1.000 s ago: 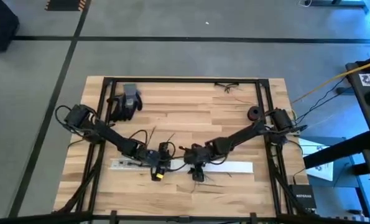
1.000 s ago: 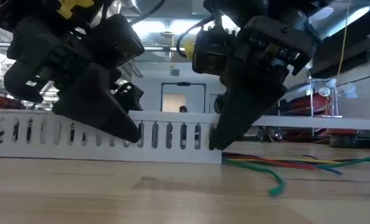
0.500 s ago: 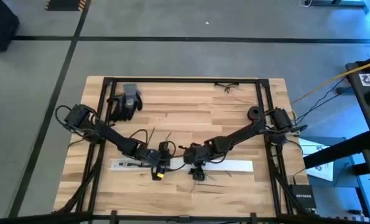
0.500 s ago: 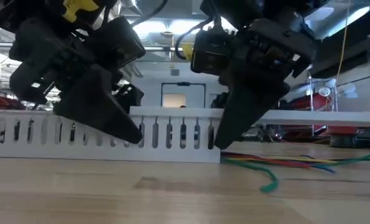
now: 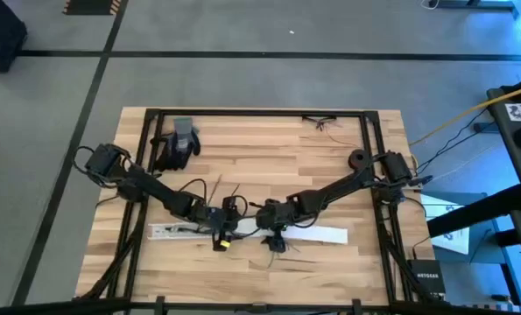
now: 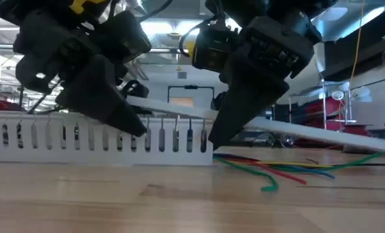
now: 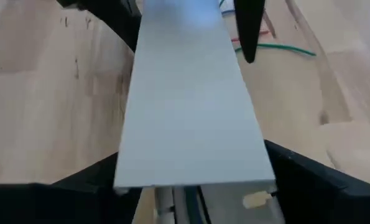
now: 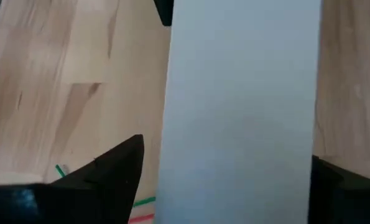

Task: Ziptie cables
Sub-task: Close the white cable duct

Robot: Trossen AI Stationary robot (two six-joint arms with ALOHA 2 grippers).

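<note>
A white slotted duct lies on the wooden table, near its front edge. A flat white cover strip slants above it, higher at the left. My left gripper is shut on the cover's left end. My right gripper is open around it further right. The cables, thin green, red, blue and yellow strands, lie loose on the table to the right of the duct's end, and show as dark strands from above. My left gripper pinches the cover strip's two long edges between its fingers, right at the strip's left end. The fingers slant down from above and lie across the strip. That end is lifted off the duct. My right gripper has the cover's two long edges between its fingers, further along the strip. The fingers slant down from above, across the strip. The strip is tilted, and its right end hangs lower.
A black glove with a grey cuff lies at the far left, a small black roll at the right, and loose thin wires at the far edge. A black frame borders the table.
My right gripper has gone a little toward the table's left edge. The duct and cover have slid left with it. The cover, which lay level on the duct, is now tipped, with its left end raised and the rest slanting down to the right. The cables have shifted left.
</note>
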